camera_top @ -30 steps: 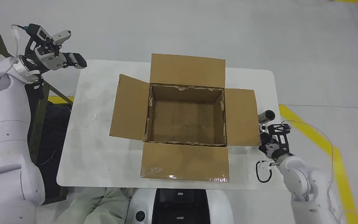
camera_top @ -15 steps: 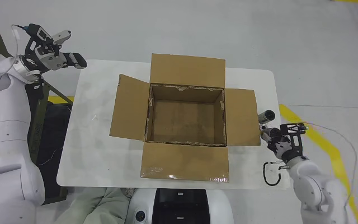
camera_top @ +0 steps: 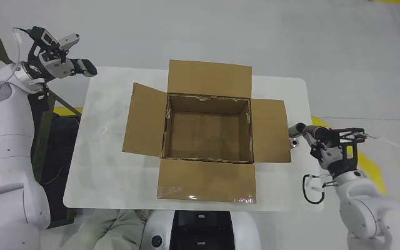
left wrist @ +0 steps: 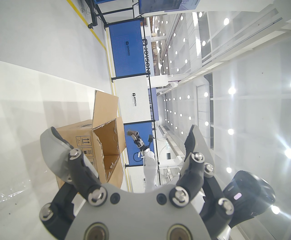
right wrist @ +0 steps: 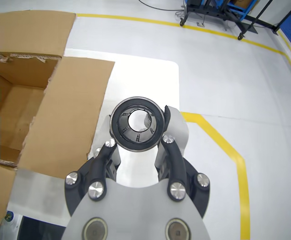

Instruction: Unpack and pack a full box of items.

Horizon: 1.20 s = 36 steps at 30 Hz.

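Note:
An open cardboard box [camera_top: 209, 78] stands mid-table with all its flaps spread and its inside bare. It also appears in the left wrist view [left wrist: 75, 138] and the right wrist view [right wrist: 68, 102]. My right gripper [camera_top: 304, 133] hangs just off the box's right flap, shut on a metal cylinder [camera_top: 299, 129] with a hollow bore. Seen end-on, the cylinder [right wrist: 137, 123] sits between the fingers of the right gripper [right wrist: 137, 116]. My left gripper [camera_top: 80, 65] is open and holds nothing at the table's far left corner; its fingers spread wide [left wrist: 121, 133].
The white table [camera_top: 106, 156] has a bare strip left of the box. A dark cart [camera_top: 56, 156] stands off the table's left side. Yellow floor lines [camera_top: 362, 159] run past the right edge. Wheeled frames [right wrist: 218, 13] stand far off.
My right wrist has swung outward to the right, away from the table's front edge, while the cylinder stayed near the right flap. The left arm has not moved.

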Motion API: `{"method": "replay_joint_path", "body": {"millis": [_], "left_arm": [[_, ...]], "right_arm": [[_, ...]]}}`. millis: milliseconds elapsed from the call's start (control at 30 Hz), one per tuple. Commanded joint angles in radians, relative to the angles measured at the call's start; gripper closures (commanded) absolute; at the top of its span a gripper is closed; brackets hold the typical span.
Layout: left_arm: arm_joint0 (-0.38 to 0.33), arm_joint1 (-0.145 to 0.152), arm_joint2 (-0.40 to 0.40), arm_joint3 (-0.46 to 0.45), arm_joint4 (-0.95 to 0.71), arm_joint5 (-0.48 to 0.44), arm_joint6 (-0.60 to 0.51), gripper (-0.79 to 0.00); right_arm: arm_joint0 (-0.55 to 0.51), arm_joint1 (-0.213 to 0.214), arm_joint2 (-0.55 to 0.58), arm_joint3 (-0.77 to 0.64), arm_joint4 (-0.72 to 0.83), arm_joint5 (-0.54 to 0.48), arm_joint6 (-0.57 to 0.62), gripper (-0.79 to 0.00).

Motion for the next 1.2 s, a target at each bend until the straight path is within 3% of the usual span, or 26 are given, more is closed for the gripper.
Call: {"method": "replay_joint_path", "body": {"millis": [0, 533, 1167], "left_arm": [[0.0, 0.0, 0.0, 0.0, 0.0, 0.0, 0.0, -0.785], [0.0, 0.0, 0.0, 0.0, 0.0, 0.0, 0.0, -0.785], [0.0, 0.0, 0.0, 0.0, 0.0, 0.0, 0.0, -0.785]], "right_arm": [[0.014, 0.001, -0.016, -0.021, 0.001, -0.01, 0.004, 0.0], [0.145, 0.0, -0.29, -0.077, -0.138, -0.058, 0.051, 0.0], [0.226, -0.004, -0.492, -0.049, -0.173, -0.097, 0.095, 0.0]]}}
